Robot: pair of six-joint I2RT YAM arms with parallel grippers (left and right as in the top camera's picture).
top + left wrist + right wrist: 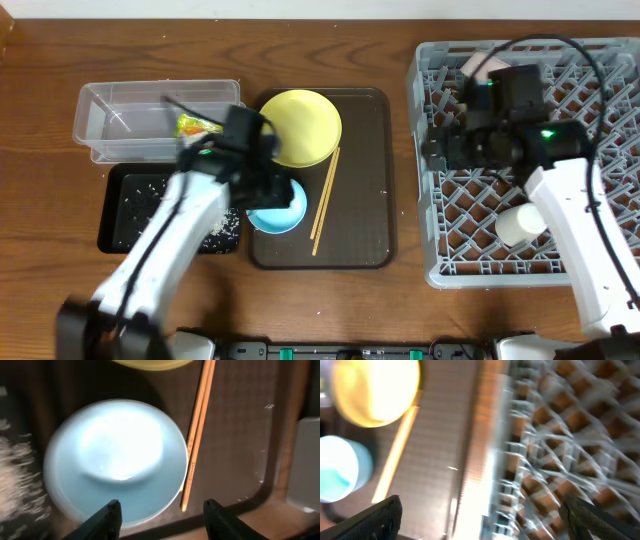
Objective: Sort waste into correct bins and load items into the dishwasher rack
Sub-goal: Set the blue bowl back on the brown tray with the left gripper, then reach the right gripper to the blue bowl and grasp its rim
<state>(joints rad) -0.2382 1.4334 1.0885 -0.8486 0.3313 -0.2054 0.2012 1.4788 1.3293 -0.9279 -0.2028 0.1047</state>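
Observation:
The light-blue bowl (278, 208) (117, 455) rests on the brown serving tray, below the yellow plate (300, 125). Wooden chopsticks (325, 200) (197, 435) lie to its right. My left gripper (268, 180) (161, 510) hovers over the bowl's near rim, open, holding nothing. My right gripper (438, 150) (485, 515) is wide open and empty above the left wall of the grey dishwasher rack (600, 80) (560, 435). A white cup (520, 225) and a pale pink bowl (478, 68) sit in the rack. The wrapper (195, 126) lies in the clear tub (110, 105). Rice (222, 228) lies in the black tray (125, 235).
The brown serving tray (370, 180) lies between the bins and the rack. Bare wooden table runs along the front edge and between tray and rack. The right wrist view is motion-blurred.

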